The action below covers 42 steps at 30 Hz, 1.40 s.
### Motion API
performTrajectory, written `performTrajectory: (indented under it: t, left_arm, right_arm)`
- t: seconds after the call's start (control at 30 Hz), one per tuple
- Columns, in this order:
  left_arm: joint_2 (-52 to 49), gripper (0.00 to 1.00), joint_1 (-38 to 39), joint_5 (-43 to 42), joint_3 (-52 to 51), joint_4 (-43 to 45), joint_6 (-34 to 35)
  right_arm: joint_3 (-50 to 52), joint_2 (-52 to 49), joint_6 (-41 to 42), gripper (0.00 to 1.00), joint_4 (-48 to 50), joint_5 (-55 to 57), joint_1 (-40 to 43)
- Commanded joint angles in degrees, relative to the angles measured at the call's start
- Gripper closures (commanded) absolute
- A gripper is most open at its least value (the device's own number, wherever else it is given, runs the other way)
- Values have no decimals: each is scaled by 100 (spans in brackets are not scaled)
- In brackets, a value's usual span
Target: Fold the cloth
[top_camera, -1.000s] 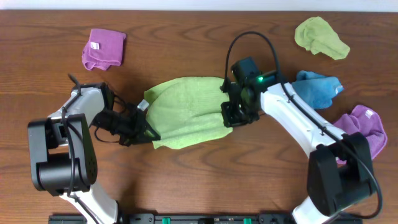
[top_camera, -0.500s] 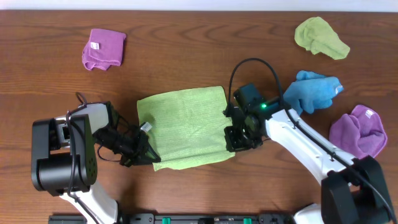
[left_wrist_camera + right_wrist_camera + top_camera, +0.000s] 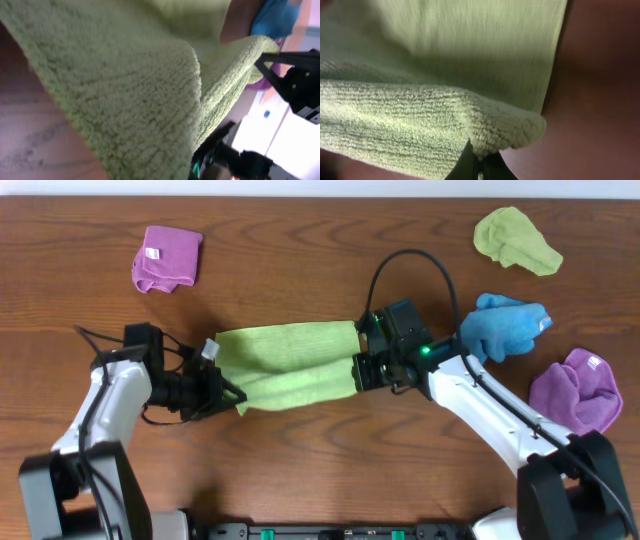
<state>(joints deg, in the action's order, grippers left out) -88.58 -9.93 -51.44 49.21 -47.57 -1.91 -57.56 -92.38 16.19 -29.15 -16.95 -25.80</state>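
Pinching green cloth [image 3: 288, 363] ends: left fingers [image 3: 228, 393], right fingers [image 3: 362, 372].

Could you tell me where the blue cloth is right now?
Overhead, the blue cloth lies at the right, between the crumpled green cloth and the purple cloth.

Cloth [image 3: 290, 365] drawn from a broad sheet into a narrow band
Half a second ago it lay as a wide square at mid-frame, reaching toward the bottom; now it is a thin strip running left to right, its lower edge raised and brought up over the rest. The left gripper [image 3: 228, 392], pinching the lower left corner, has moved up the frame, and the right gripper [image 3: 358, 370], pinching the lower right corner, has risen likewise. The white piece on the left gripper has moved up with it. The left arm's elbow has swung down the frame
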Motion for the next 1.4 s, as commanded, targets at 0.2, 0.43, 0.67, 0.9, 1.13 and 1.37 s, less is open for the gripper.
performTrajectory:
  t: [0.2,0.43,0.67,0.9,1.13,1.37]
  left_arm:
    - [107,94,74,857,13,1311,1707]
    - [83,94,76,1480,13,2186,2173]
    - [-269,94,96,1714,13,3108,2437]
    - [-820,94,96,1757,13,3665,2463]
    - [-955,94,96,2035,13,3956,2575]
    - [-1276,94,96,2135,13,4218,2573]
  right_arm:
    - [-83,2,81,99,879,863,297]
    - [-155,-575,205,99,1596,953,302]
    - [-664,-1130,201,99,1766,1156,302]
    - [-920,-1513,203,99,1829,1167,291]
    - [-920,-1779,238,99,1923,1202,275]
    - [-920,-1906,267,99,2129,1314,111]
